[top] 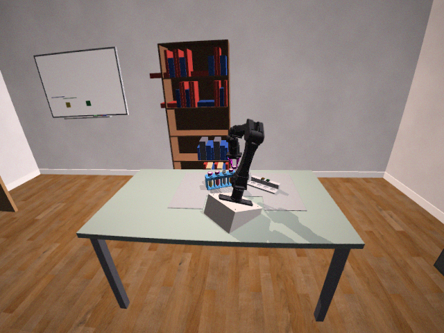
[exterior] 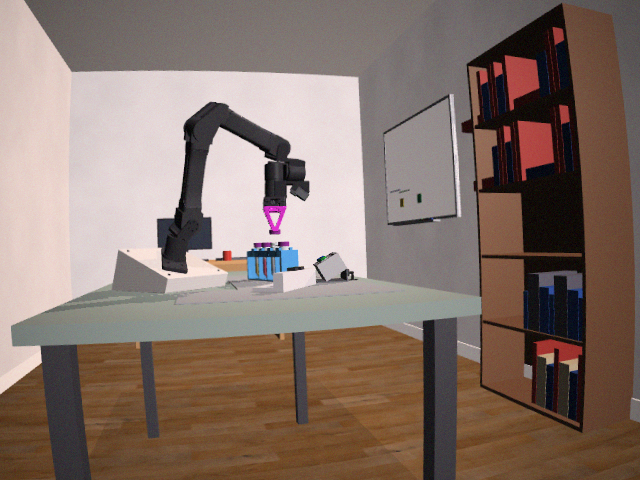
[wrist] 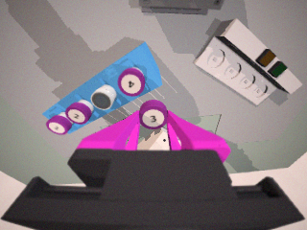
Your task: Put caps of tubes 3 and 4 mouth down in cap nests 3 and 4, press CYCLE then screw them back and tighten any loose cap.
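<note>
Clamping cap 3 (wrist: 153, 116) between them, the jaws hang above the desk (exterior: 310, 304). Below and beside them, tube 3 (wrist: 103, 98) stands open in the blue station (wrist: 144, 59), next to capped tube 4 (wrist: 130, 82).

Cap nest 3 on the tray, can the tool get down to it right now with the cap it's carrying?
Probably yes. The tool, shut on cap 3, hangs above the blue station. The white cap tray lies off to one side with its round nests uncovered, and nothing stands between.

cap 3 (wrist: 153, 116) purple, white dot | station (wrist: 144, 57) blue | fingers magenta
</note>
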Robot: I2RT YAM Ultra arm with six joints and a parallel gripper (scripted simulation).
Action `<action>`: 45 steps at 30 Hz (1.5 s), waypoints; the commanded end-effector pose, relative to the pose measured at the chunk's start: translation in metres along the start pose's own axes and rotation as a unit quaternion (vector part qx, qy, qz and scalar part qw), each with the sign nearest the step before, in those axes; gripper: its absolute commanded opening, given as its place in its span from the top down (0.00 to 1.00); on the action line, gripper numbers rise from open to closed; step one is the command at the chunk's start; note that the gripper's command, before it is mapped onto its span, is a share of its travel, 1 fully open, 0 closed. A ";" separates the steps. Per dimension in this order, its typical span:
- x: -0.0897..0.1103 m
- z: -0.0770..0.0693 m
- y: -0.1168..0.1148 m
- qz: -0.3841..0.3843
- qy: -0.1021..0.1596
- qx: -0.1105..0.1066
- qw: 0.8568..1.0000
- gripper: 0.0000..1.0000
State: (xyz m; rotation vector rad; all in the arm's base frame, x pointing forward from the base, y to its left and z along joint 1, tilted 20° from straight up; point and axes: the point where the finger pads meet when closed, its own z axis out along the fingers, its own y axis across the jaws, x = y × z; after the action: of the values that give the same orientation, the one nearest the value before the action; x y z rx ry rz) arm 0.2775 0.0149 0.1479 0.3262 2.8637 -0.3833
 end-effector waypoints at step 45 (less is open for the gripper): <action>0.007 -0.004 -0.222 0.237 -0.009 -0.006 0.972 1.00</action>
State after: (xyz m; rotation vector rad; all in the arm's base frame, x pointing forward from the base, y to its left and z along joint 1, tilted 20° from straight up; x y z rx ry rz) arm 0.2135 -0.1914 0.1955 0.9856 2.6614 -0.2674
